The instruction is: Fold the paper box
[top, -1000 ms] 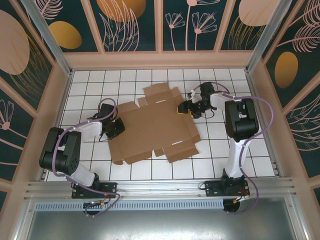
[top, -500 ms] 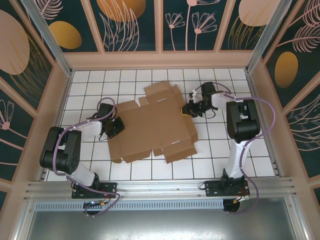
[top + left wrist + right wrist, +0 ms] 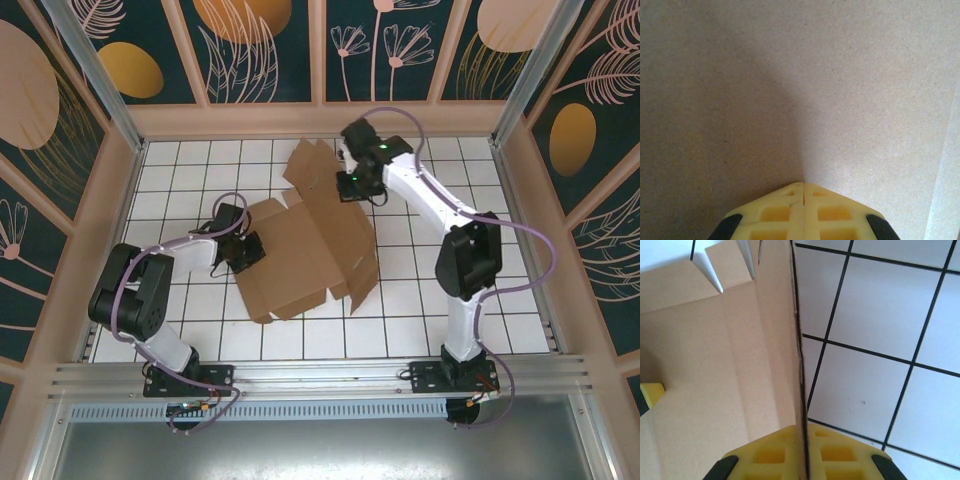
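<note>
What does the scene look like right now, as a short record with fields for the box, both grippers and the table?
box: brown cardboard, not yet folded; left part flat, right side raised
left gripper: shut, empty, tip over the box's flat left part
right gripper: shut on the box's raised edge
table: white tiles, dark grid lines

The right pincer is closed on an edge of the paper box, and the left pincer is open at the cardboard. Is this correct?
Not quite: the left pincer is shut, not open; the left wrist view shows its yellow fingers pressed together. The right pincer is indeed closed on an edge of the paper box.
</note>
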You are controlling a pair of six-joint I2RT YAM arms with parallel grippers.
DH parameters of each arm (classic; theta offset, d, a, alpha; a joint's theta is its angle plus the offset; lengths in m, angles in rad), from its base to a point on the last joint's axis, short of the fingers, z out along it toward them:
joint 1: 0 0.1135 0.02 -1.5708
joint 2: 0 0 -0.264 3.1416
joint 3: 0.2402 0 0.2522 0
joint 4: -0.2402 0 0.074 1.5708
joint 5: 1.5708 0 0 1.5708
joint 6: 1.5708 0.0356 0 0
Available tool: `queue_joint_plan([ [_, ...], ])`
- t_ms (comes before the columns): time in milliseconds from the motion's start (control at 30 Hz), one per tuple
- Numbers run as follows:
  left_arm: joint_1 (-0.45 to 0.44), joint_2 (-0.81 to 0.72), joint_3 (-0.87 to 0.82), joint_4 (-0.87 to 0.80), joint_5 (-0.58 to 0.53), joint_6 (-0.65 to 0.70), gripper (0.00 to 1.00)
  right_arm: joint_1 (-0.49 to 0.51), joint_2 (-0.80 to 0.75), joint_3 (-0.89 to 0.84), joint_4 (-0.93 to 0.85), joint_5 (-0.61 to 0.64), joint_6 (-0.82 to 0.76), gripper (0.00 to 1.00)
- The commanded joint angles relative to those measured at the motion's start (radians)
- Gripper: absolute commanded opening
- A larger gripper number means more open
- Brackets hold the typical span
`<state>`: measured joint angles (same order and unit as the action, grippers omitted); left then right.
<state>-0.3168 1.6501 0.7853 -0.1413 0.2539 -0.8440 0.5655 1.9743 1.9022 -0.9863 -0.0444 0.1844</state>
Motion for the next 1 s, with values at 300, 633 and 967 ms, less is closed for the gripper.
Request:
queue_joint_plan([
  [300, -0.025, 0.058, 0.077, -0.018, 0.028, -0.052, 0.0, 0.353, 0.366, 0.474, -0.289, 0.395, 0.172, 0.14],
  [633, -0.025, 0.058, 0.066, -0.005, 0.033, -0.057, 0.0, 0.401, 0.381, 0.467, -0.121, 0.182, 0.217, 0.18],
  [967, -0.009, 0.046, 0.083, -0.056, -0.012, -0.039, 0.0, 0.296, 0.231, 0.379, -0.184, 0.345, 0.16, 0.2],
])
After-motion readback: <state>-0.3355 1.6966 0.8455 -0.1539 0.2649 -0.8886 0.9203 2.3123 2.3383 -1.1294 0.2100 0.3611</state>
